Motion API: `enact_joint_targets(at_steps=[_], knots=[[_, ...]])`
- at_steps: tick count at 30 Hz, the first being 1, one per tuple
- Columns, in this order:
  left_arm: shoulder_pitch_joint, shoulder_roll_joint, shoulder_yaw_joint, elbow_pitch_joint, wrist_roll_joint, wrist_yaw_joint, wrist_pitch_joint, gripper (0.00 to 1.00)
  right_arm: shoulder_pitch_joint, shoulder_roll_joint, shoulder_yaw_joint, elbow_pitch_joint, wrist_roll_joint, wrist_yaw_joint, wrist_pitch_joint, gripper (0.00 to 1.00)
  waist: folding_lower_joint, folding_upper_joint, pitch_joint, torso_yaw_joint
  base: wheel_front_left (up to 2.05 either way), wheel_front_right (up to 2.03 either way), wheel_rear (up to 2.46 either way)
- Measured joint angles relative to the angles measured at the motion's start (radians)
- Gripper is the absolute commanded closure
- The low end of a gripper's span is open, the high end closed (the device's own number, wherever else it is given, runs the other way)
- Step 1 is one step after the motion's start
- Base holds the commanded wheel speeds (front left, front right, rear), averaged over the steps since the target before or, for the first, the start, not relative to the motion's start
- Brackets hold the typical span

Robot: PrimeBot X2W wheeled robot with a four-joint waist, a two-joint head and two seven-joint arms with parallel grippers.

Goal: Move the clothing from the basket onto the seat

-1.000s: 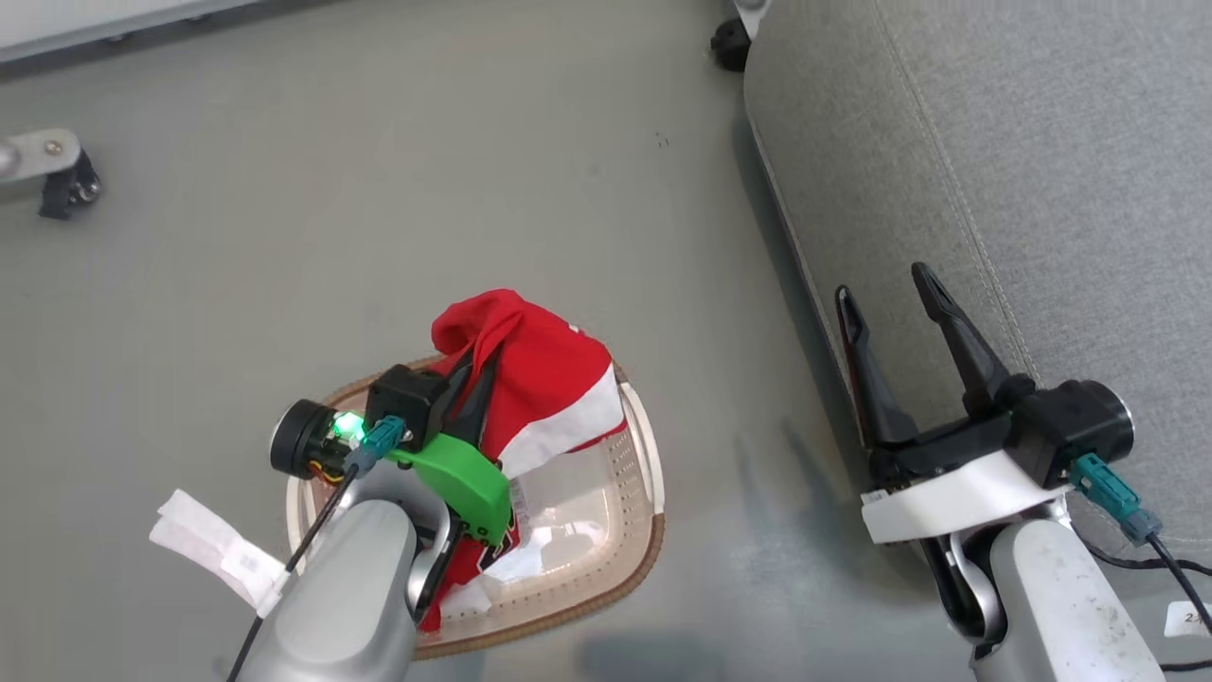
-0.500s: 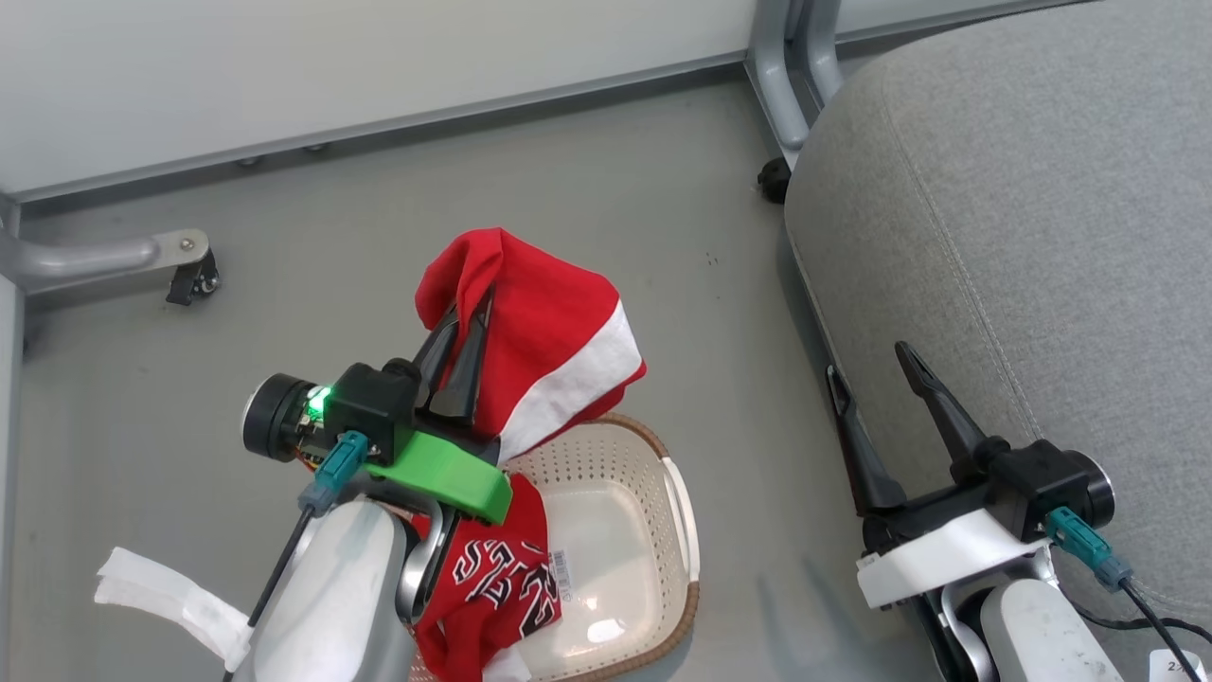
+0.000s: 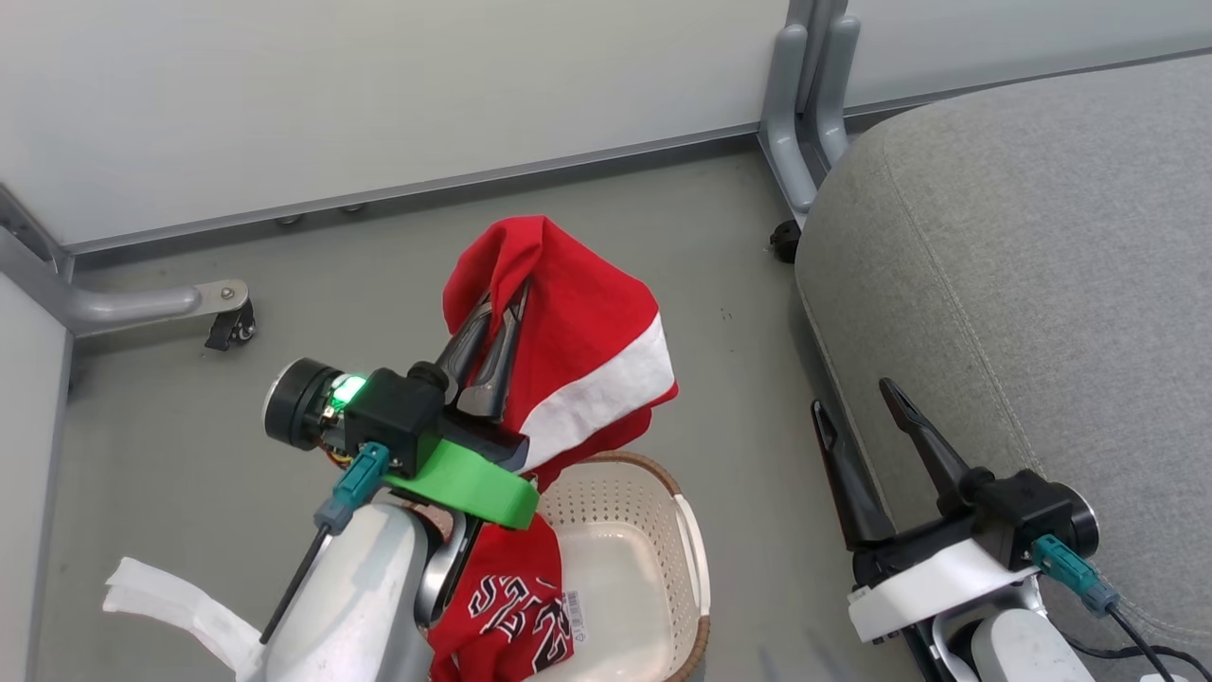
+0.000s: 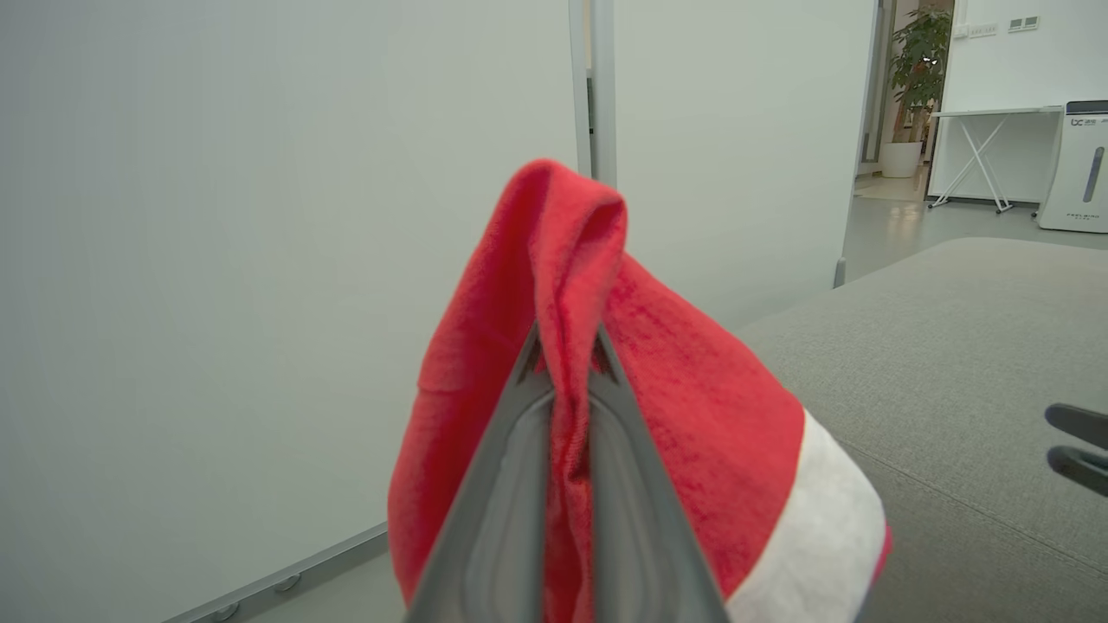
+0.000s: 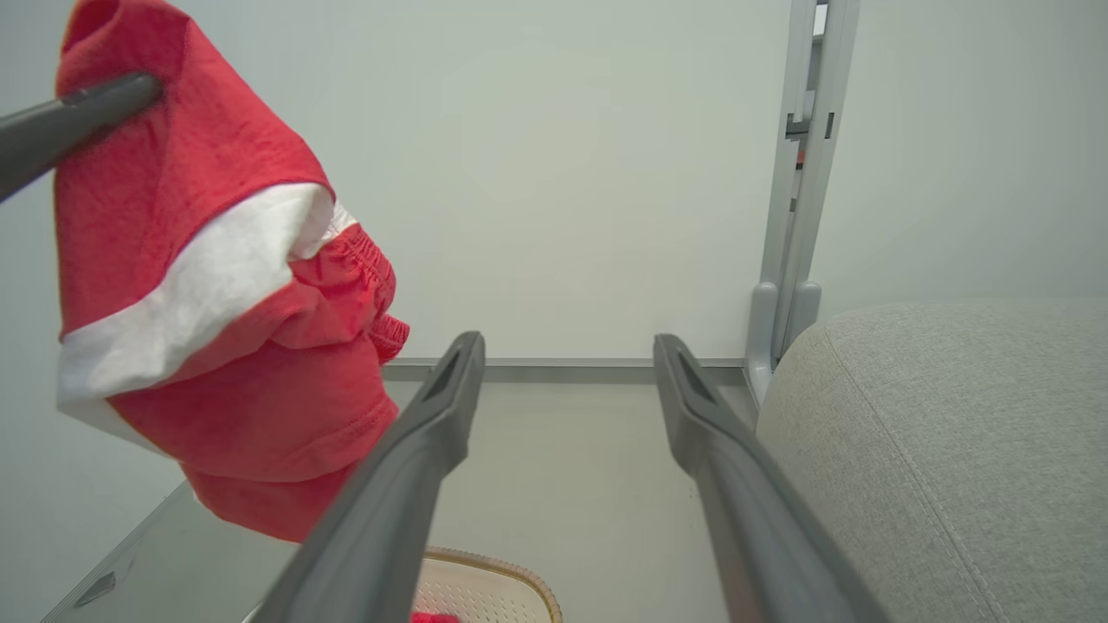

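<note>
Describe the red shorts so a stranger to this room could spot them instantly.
Left of the big grey seat, a cream perforated basket sits on the floor. Above it, the left gripper pinches the shorts: red with a white band, unlike the lettered jersey lying below.

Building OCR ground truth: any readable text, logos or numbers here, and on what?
Nothing reads cleanly enough to quote.
On the jersey: black-and-white lettering, folded, no whole word legible.
On the tag at its edge: barcode, print too small.
On the white machine: logo, too blurred.
</note>
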Motion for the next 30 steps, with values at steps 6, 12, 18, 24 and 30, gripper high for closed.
enact_joint_targets(at_steps=[6, 12, 18, 24, 30], knots=[[-0.002, 0.004, -0.012, -0.004, -0.002, 0.0, 0.0, 1.0, -0.014, 0.0, 0.044, -0.032, 0.004, 0.0, 0.0, 0.0, 0.0, 0.0, 0.009, 0.001, 0.0, 0.0, 0.0], [-0.003, 0.002, -0.024, -0.005, -0.005, 0.0, 0.0, 1.0, -0.057, 0.0, 0.124, -0.067, 0.028, 0.0, 0.0, 0.0, 0.0, 0.0, 0.015, 0.008, 0.0, 0.0, 0.0], [-0.012, -0.002, -0.049, -0.013, -0.01, 0.0, 0.0, 1.0, -0.106, 0.0, 0.19, -0.063, 0.056, 0.0, 0.0, 0.0, 0.0, 0.0, 0.023, 0.025, 0.0, 0.0, 0.0], [-0.018, -0.008, -0.082, -0.024, -0.013, 0.0, 0.0, 1.0, -0.155, 0.0, 0.23, -0.01, 0.063, 0.0, 0.0, 0.0, 0.0, 0.0, 0.036, 0.046, 0.0, 0.0, 0.0], [-0.034, -0.012, -0.114, -0.038, -0.017, 0.0, 0.0, 1.0, -0.199, 0.0, 0.231, 0.056, 0.078, 0.0, 0.0, 0.0, 0.0001, 0.0, 0.057, 0.069, 0.0, 0.0, 0.0]])
